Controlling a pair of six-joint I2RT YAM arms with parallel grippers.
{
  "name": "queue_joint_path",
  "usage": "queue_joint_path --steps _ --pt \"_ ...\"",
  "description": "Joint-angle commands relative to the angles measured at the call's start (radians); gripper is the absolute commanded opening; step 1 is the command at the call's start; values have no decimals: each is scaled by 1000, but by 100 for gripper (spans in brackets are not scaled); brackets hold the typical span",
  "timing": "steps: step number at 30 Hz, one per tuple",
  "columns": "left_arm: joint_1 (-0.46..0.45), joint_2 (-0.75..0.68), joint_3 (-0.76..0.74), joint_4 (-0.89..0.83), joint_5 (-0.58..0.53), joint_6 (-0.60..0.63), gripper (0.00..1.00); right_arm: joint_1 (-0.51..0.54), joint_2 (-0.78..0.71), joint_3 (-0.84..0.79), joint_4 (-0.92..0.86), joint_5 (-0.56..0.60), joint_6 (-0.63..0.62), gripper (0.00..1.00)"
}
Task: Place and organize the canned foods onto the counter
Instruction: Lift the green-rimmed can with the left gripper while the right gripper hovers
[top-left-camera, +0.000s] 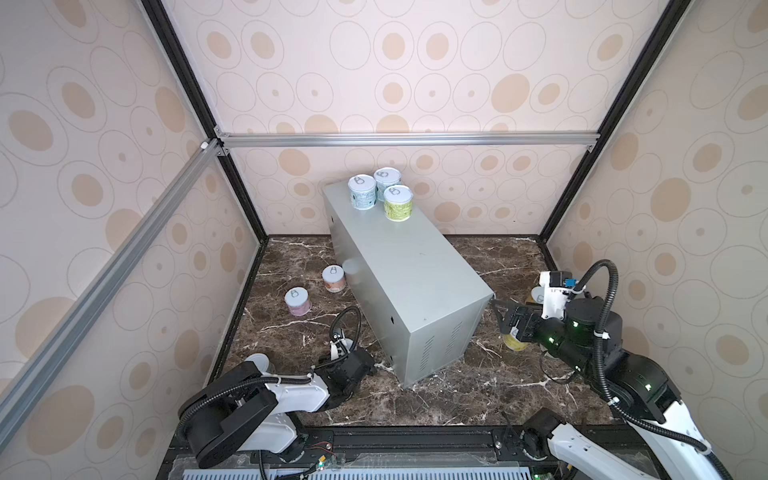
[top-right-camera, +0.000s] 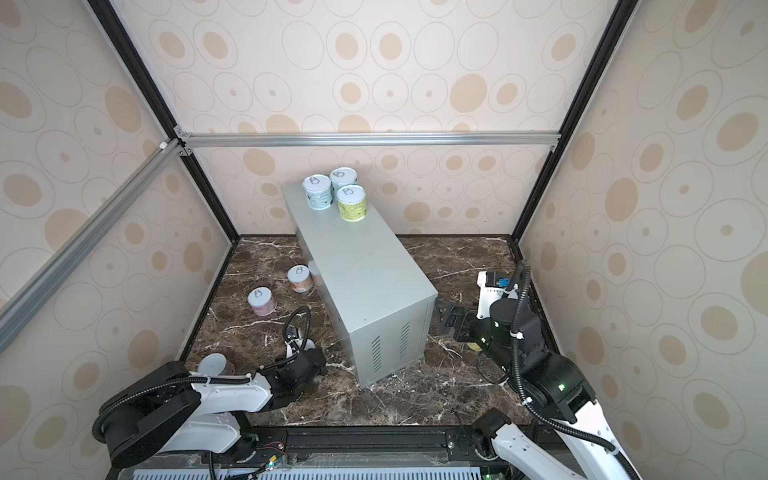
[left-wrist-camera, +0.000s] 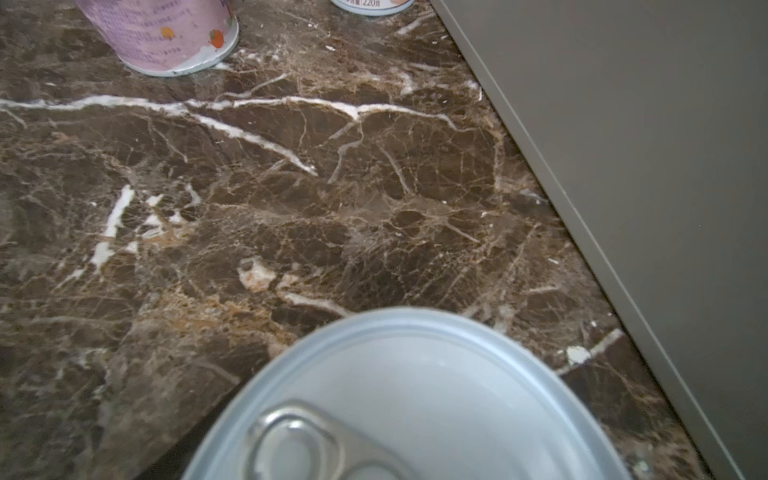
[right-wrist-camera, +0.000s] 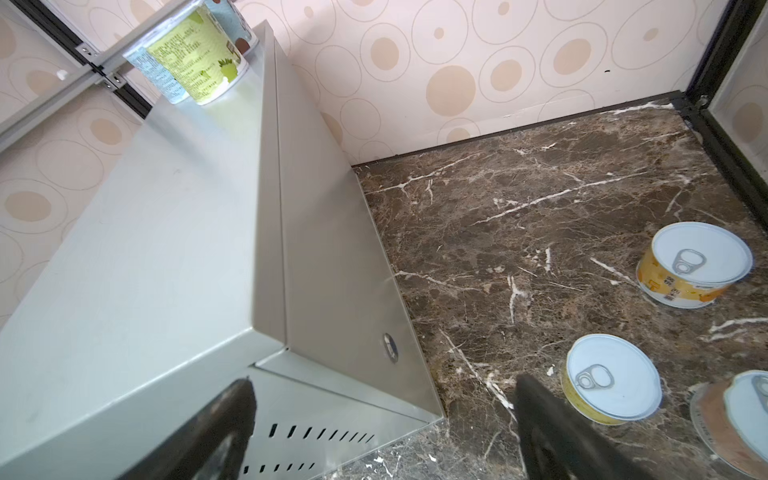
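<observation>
The counter (top-left-camera: 411, 266) is a long light-grey metal box with a flat top and vent slots in its near end. It sits slantwise on the dark brown, white-veined marble surface (top-left-camera: 457, 395). Three tins stand upright and close together at its far end: two teal tins (top-left-camera: 362, 192) (top-left-camera: 387, 183) and a yellow-green tin (top-left-camera: 398, 202), each with a silvery-white pull-tab lid.

Left of the counter, a pink tin (top-left-camera: 297, 301) stands on the marble, with an orange tin (top-left-camera: 333, 279) farther back, just beside the box. On the right side stand two yellow tins (right-wrist-camera: 698, 266) (right-wrist-camera: 611, 382), and a peach-labelled tin (right-wrist-camera: 744, 415) is cut off by the frame edge.

The right gripper (right-wrist-camera: 386, 432) hangs by the counter's near right corner, its fingers spread wide with nothing between them. The left gripper (top-left-camera: 348, 347) is low over the near left marble. A tin lid (left-wrist-camera: 415, 395) fills the bottom middle of the left wrist view close below it, but the fingers are out of sight, so I cannot tell whether it grips.
</observation>
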Motion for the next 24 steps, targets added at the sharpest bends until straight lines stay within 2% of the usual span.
queue_joint_path --steps 1,7,13,24 --pt "3 14 14 -105 17 -53 84 -2 -21 -3 -22 47 -36 99" --pt "-5 3 61 -166 13 -48 76 -2 -18 16 -76 90 -55 99" --pt "-6 -44 114 -235 47 -35 74 -3 3 34 -142 89 -34 99" --pt "-6 -313 241 -507 39 42 71 -3 -10 105 -216 82 -28 99"
